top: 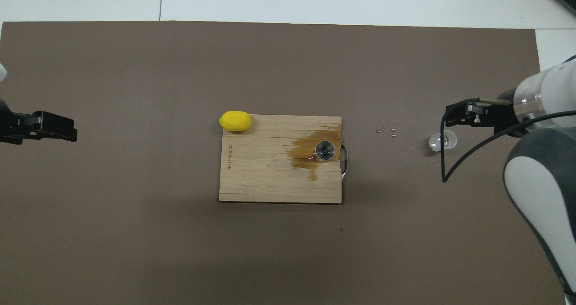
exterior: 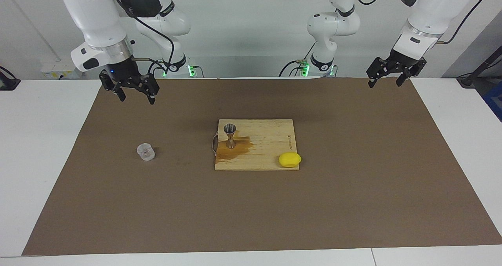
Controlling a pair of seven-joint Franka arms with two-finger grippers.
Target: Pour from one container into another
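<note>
Standing upright on the brown mat toward the right arm's end of the worktop point(exterior: 35, 148), the clear cup point(exterior: 146, 152) is free of any grip and looks empty or nearly so. The right gripper point(exterior: 133, 90) hangs in the air, jaws spread wide and holding nothing, over the mat near its right-hand end, about midway between front and back. The cup lies about as far out from the robots as the spot under this gripper, and well below it.

The jigger point(exterior: 230, 135) stands upright on the board point(exterior: 270, 140) mid-worktop, near the board's handle end, with a brown wet stain point(exterior: 235, 148) spread on the wood around its foot. A lemon point(exterior: 290, 159) rests at the board's corner toward the left arm.

The left gripper point(exterior: 392, 73) waits with its jaws open and empty, raised over the middle of the mat's edge at its own end, well apart from everything.

Judging by the stain and the released cup, the pour seems already done. If the cup were needed again, the right arm is clearly the closer one.
</note>
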